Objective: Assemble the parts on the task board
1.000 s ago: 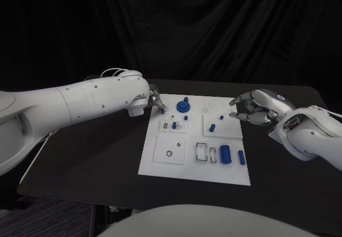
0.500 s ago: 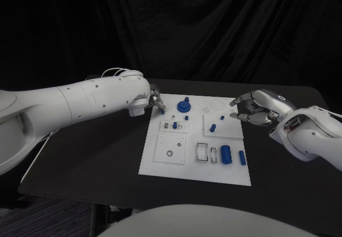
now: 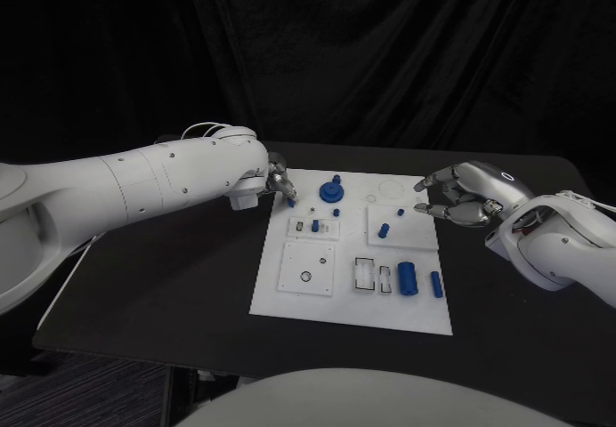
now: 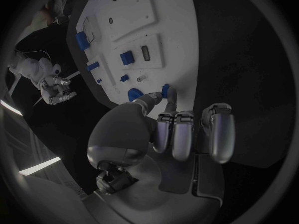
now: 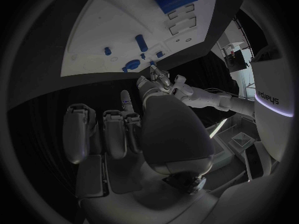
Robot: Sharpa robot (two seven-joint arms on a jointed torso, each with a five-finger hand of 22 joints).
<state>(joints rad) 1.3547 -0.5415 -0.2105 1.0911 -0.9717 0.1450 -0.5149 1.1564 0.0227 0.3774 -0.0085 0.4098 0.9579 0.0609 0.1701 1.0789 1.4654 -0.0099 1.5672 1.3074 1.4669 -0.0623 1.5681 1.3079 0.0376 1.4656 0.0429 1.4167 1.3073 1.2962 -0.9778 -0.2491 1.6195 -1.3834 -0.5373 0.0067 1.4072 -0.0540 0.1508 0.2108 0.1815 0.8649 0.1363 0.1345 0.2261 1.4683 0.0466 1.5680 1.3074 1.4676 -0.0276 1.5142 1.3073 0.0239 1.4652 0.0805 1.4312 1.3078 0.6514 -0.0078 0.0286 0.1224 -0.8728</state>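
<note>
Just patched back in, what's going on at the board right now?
The left robot hand is at the far left corner of the white task board, pinching a small blue part between thumb and finger right at the board's edge. The right robot hand hovers beside the board's far right side, fingers curled but holding nothing. Other blue parts sit on the board, including a large cylinder near the front.
</note>
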